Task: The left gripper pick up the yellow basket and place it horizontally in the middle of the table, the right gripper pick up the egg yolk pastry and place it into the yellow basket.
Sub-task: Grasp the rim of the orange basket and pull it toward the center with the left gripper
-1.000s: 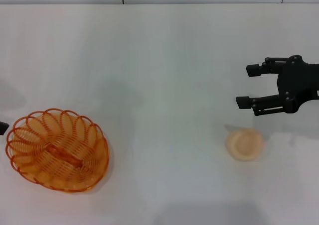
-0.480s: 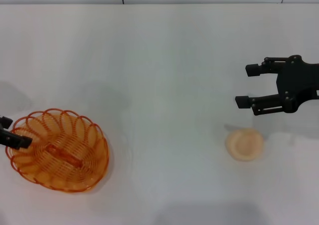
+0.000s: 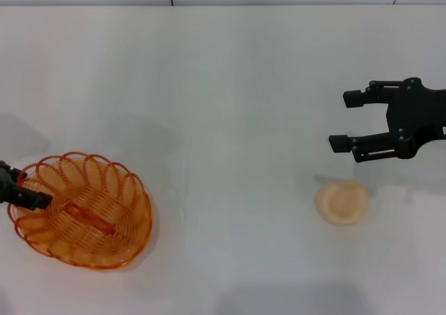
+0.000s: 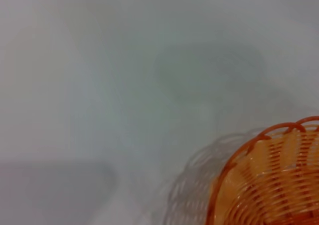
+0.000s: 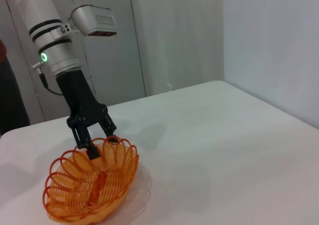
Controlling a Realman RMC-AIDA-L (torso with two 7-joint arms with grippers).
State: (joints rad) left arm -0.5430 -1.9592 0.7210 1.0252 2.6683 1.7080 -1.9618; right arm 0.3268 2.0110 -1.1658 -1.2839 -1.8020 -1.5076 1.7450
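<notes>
The yellow basket (image 3: 80,210) sat at the near left of the table (image 3: 230,99), its far side cut off in the left wrist view. The left gripper (image 5: 94,138) stood at the basket's outer rim with fingers spread, one dipping inside; the head view showed only its front end. The right gripper (image 3: 345,120) hovered spread above the table, just beyond the egg yolk pastry (image 3: 341,202), well apart from the basket.

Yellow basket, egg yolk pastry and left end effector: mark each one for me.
yellow basket (image 3: 83,221), head view, on the woven base.
egg yolk pastry (image 3: 341,202), head view, centre of the domed top.
left end effector (image 5: 97,141), right wrist view, between its fingertips at the basket's rim.
</notes>
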